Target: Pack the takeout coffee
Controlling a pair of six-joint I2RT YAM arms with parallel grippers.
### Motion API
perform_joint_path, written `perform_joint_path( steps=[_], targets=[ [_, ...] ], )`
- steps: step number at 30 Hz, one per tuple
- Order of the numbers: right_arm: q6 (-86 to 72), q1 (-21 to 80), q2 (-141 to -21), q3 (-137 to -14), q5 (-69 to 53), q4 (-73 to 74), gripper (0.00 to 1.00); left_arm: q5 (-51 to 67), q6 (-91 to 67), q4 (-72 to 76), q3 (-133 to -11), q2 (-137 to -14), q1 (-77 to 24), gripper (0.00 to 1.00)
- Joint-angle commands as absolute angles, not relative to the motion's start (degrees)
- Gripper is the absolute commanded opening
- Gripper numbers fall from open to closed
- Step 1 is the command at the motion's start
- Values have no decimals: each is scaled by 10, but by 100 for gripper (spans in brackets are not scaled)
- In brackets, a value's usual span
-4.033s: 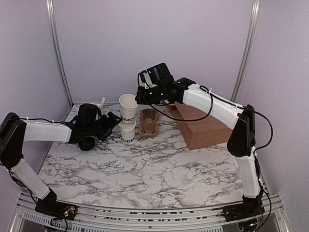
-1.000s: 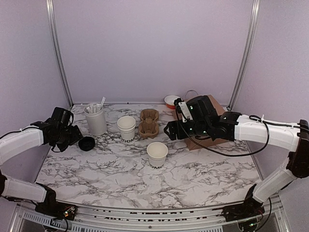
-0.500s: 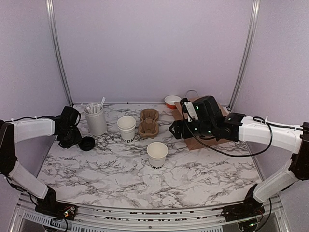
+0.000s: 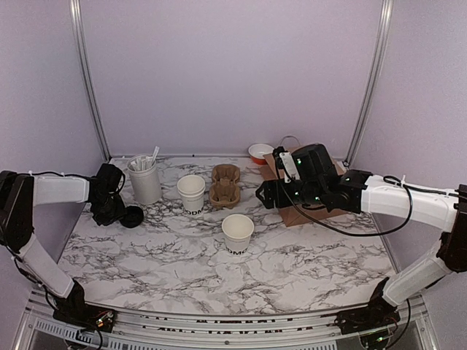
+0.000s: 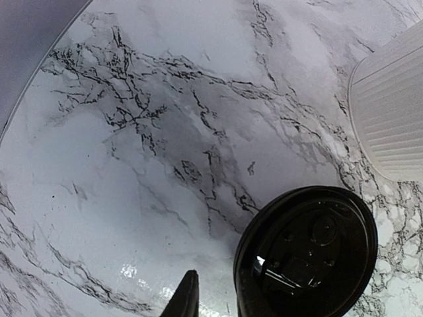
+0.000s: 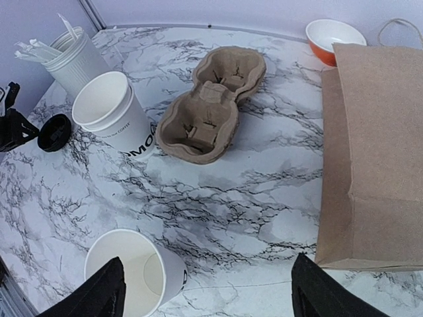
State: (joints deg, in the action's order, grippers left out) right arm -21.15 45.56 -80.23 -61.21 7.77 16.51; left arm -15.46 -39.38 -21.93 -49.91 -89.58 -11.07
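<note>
Black plastic against white marble picks out the lid (image 4: 132, 216) from above. It is a round disc lying flat on the table (image 4: 182, 277) at the far left, just beside the left claw (image 4: 117, 214) on the side toward the table's middle. Being round, it has no long axis to line up with. The cup (image 4: 237, 233) it belongs on is white paper with dark lettering low on its wall. It stands upright and uncovered near the middle, well apart from the lid, with the right claw (image 4: 263, 197) nearer to it. The left arm looks the natural one for the lid. Between lid and cup stand a ribbed white canister (image 4: 144, 182) of sticks, a stack of cups (image 4: 191, 193) and a brown pulp tray (image 4: 225, 184).

At the left wrist, the lid is glossy with a raised rim. One dark finger (image 5: 186, 300) shows just beside that rim, with a sliver of marble between them. The claw does not have hold of the lid.

At the right wrist, two dark fingers stand wide apart and grip nothing. The cup sits on the marble below, mouth up and empty. A flat brown paper bag (image 6: 377, 165) lies alongside, with a small orange bowl (image 6: 334, 33) beyond it.
</note>
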Motion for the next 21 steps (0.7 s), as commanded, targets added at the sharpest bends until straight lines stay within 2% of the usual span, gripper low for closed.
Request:
perform_joint_path(
  steps=[1, 21],
  targets=[
    [-215, 451, -788, -615, 72, 157, 83, -142, -390, -198, -512, -904, -107, 21],
    [-220, 451, -792, -612, 63, 152, 83, -144, -401, -190, -495, -905, -108, 11]
  ],
)
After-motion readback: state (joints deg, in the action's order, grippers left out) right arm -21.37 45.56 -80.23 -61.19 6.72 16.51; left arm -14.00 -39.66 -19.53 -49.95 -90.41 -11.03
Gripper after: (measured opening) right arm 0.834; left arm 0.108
